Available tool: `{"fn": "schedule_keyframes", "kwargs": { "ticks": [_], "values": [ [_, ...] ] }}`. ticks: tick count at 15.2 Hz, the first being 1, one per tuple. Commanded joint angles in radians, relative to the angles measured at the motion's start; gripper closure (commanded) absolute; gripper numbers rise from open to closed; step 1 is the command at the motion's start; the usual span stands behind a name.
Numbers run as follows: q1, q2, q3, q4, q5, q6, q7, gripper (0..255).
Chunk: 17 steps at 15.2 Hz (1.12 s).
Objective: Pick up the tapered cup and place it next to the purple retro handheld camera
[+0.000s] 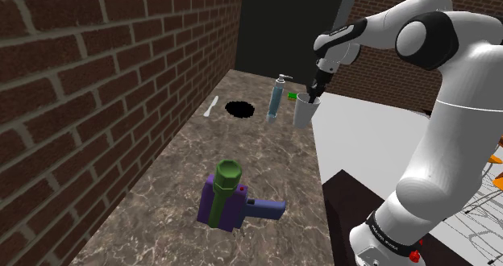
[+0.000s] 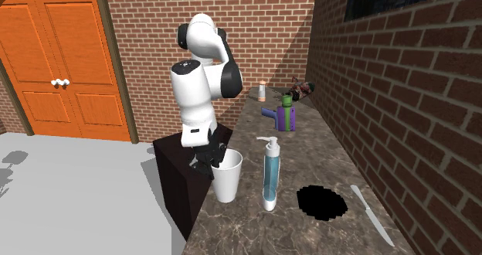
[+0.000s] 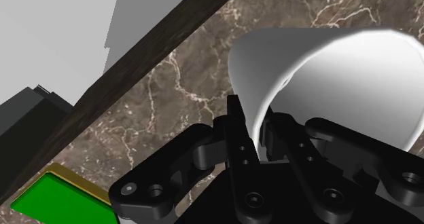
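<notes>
The tool (image 3: 255, 131) pinches the white cup (image 1: 305, 113) by its rim, one finger inside the wall and one outside. The cup is right of centre at about mid-height in the shoulder view, by the counter (image 1: 161, 192) edge. With so thin and one-sided a hold, I'd worry it tilts or slips on the way to the purple camera (image 1: 226, 198), at lower centre.

One cup (image 2: 227, 185), one camera (image 1: 222, 205), one dispenser (image 2: 270, 180), one knife (image 2: 372, 215).

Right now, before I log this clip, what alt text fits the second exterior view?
The black jaws of a white arm clasp the rim of a white cup on a marble counter, beside a pump bottle. Farther along the counter stands a purple camera, against brick walls.
</notes>
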Motion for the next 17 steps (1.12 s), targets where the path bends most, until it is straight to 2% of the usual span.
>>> {"fn": "schedule_keyframes", "kwargs": {
  "ticks": [1, 17],
  "values": [
    [0.0, 0.0, 0.0, 0.0, 0.0, 0.0, 0.0, 255],
    [0.004, -0.067, -0.012, 0.131, -0.043, -0.187, 0.047, 255]
  ]
}}
